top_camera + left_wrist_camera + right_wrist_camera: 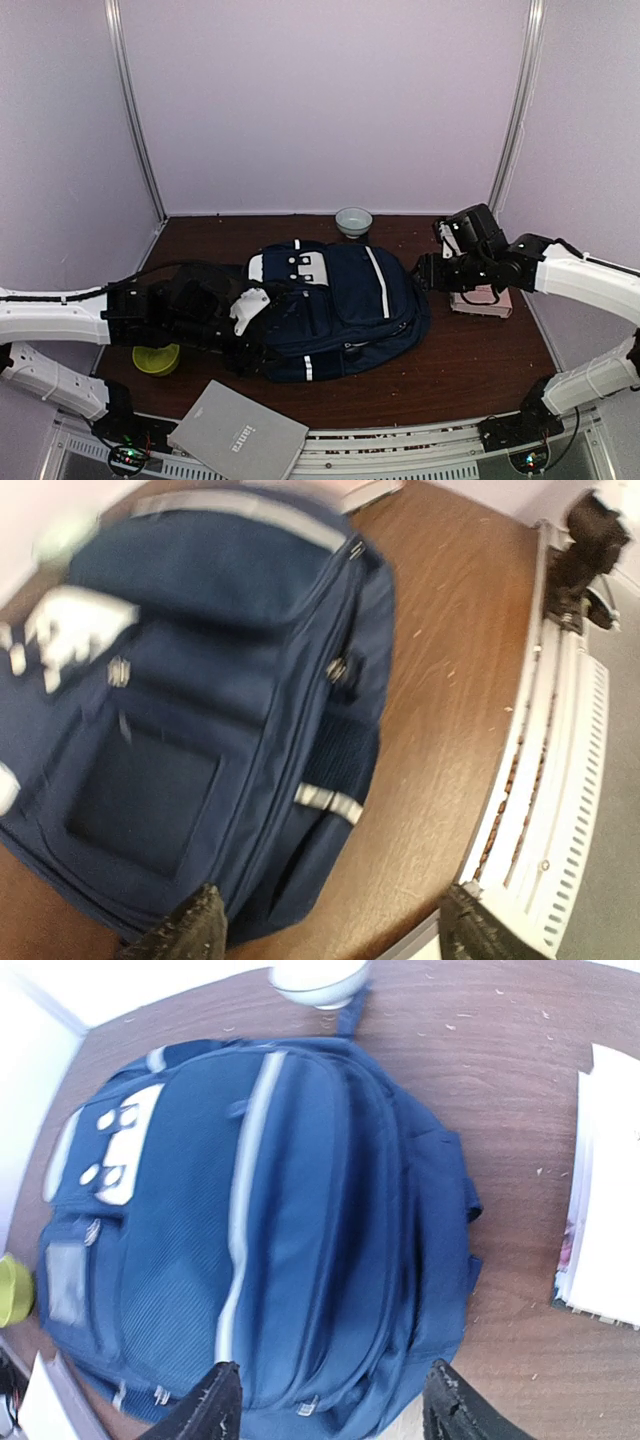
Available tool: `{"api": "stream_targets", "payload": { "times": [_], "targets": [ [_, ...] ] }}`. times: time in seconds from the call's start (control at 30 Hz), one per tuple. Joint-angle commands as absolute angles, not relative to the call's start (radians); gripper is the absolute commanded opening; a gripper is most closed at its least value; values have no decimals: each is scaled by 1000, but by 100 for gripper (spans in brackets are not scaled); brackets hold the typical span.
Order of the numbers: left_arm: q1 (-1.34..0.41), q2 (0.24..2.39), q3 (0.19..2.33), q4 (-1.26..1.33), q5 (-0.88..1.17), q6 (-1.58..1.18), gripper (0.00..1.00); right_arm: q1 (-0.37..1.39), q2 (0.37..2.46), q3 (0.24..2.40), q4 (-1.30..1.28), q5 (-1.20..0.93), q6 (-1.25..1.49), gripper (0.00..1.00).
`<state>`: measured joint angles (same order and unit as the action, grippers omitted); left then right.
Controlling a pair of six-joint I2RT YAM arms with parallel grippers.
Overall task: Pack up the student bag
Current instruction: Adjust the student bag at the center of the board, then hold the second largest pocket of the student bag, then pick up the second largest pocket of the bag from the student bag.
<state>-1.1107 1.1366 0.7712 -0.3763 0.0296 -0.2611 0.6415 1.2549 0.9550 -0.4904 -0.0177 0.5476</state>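
On your left sit a round yellow-green bowl (156,358) and a flat grey laptop (238,436) by the spread, empty left claw (335,932), the navy striped fabric backpack (340,310) lies in the middle of the brown tabletop (470,360) with a small white bowl (353,221) behind, then the spread right claw (330,1405) beside pale stacked books (482,300).

A high rear camera overlooks the whole surface (480,360); both wrist cameras face the student bag (340,305) closely from opposite sides.

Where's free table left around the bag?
Widest bare patch: front right, bordered by the student bag, the paper stack and the table edge. Also back left, beside the white bowl. Crowded front left: green bowl, laptop, left gripper.
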Motion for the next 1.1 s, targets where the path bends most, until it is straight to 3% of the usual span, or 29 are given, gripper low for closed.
{"api": "stream_targets", "payload": {
  "times": [0.0,0.1,0.2,0.43,0.6,0.7,0.87,1.07],
  "targets": [
    [-1163,1113,851,-449,-2,13,79,745,1103,842,-414,-61,506,62],
    [-1163,1186,859,-428,-26,176,86,828,1058,774,-237,-236,521,61],
    [-1163,1311,854,-340,-228,290,97,876,1096,755,-142,-347,568,59],
    [-1160,1562,943,-246,-352,414,97,957,1339,802,-91,-344,605,50],
    [-1135,1655,953,-205,-399,382,91,985,1450,825,-88,-304,623,43],
    [-1108,1668,931,-190,-366,344,67,985,1459,790,-50,-256,653,39],
    [-1104,1687,960,-220,-315,302,0,986,1461,787,-69,-212,670,35],
    [-1103,1586,943,-170,-180,226,0,985,1440,823,-116,-119,642,31]
  ]
}}
